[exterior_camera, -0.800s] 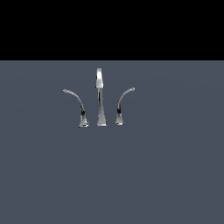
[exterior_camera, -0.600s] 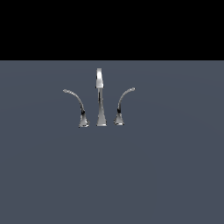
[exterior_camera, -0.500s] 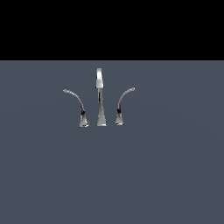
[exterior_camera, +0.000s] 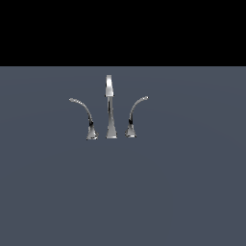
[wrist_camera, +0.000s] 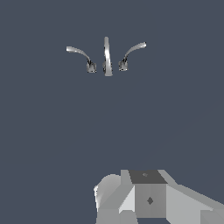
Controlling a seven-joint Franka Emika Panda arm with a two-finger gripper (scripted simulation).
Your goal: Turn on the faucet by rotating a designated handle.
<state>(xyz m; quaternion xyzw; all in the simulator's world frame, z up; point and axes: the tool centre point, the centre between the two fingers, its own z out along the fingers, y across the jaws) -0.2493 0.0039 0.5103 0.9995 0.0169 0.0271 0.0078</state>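
The faucet (exterior_camera: 111, 108) stands a little above the middle of the exterior view, on a flat grey floor (exterior_camera: 182, 192). Its straight spout (exterior_camera: 110, 110) is in the centre, with one curved lever on each side. The handle (exterior_camera: 82, 115) to be turned is the one on the exterior view's left, its thin arm arching up and to the left from a small cone base. The other lever (exterior_camera: 135, 115) arches to the right.

In the exterior view no arm is visible near the faucet. In the wrist view the faucet (wrist_camera: 106, 57) is small and far away, in the upper part of the frame, and the handle (wrist_camera: 80, 56) sits at its left side there. At the bottom edge I see only a pale grey blocky part of the robot (wrist_camera: 148, 199). The claw's fingers are not visible, so I cannot tell how far it is open or whether it holds anything.

As I judge it, the task is hardly begun. Nothing touches the handle. The whole approach, the contact with the lever and the turning seem to be left.
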